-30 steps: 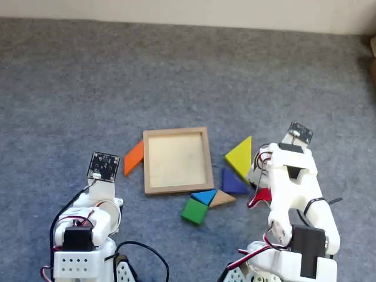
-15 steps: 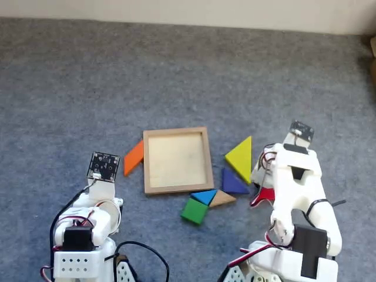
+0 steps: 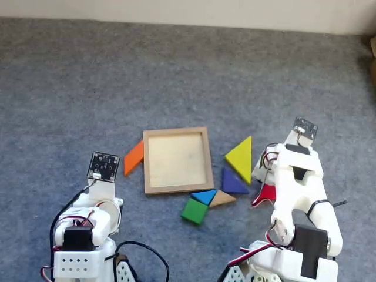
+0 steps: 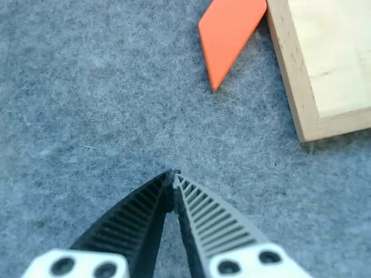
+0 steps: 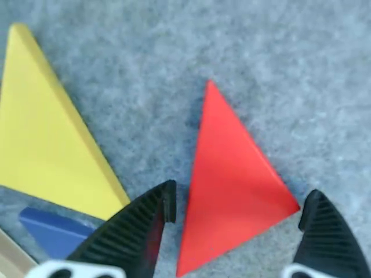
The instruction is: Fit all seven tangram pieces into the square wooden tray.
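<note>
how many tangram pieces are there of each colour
orange piece: 1
yellow piece: 1
dark blue piece: 1
light blue piece: 1
tan piece: 1
green piece: 1
red piece: 1
total: 7, none in the tray

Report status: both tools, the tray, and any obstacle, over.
Left tool shut, above carpet near orange piece. Right tool open around red triangle. Tray empty, all seven pieces outside. No obstacle seen.
</note>
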{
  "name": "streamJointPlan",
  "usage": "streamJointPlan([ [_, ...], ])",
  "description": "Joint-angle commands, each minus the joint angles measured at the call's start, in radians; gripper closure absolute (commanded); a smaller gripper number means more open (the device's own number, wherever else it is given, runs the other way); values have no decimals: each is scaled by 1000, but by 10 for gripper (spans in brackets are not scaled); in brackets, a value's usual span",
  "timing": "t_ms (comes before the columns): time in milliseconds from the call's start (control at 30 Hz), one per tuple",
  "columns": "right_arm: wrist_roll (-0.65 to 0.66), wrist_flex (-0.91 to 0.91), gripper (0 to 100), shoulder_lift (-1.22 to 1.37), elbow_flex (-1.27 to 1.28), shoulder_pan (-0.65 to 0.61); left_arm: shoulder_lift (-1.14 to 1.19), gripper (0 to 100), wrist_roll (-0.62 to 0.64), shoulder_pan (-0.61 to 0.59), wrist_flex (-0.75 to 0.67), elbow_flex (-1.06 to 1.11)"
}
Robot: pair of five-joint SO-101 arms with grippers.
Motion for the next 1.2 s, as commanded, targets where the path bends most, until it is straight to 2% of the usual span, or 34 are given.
streamJointPlan([
  [0, 14, -19, 670, -12, -44, 12, -27, 993, 3, -12, 6, 21],
  [667, 8, -12, 672, -10, 1, 12, -27, 993, 3, -12, 6, 21],
  [867, 12, -12, 771, -10, 1, 12, -27, 993, 3, -12, 6, 21],
  [1167, 12, 8, 798, -22, -4, 16, -27, 993, 3, -12, 6, 21],
])
